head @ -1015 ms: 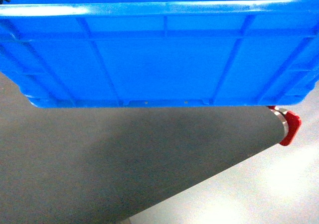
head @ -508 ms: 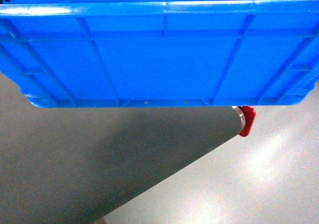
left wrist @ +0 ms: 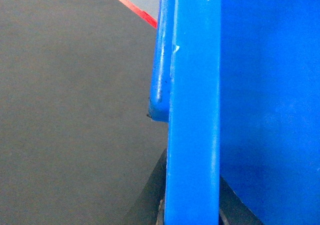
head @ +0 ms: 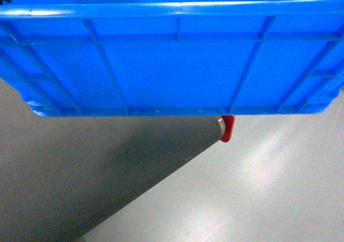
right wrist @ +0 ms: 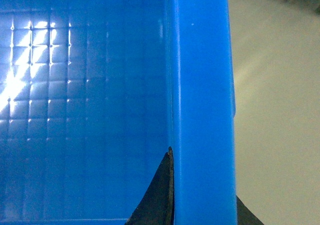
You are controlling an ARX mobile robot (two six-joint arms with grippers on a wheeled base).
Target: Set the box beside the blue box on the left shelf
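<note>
I hold the box point(head: 172, 54) up in front of my head camera, above the grey floor point(head: 258, 199). My left gripper point(left wrist: 192, 216) sits closed over the rim of its side wall, one dark finger on each face. My right gripper point(right wrist: 200, 210) clamps the opposite rim the same way. A red fitting point(head: 227, 128) shows just under the box.
</note>
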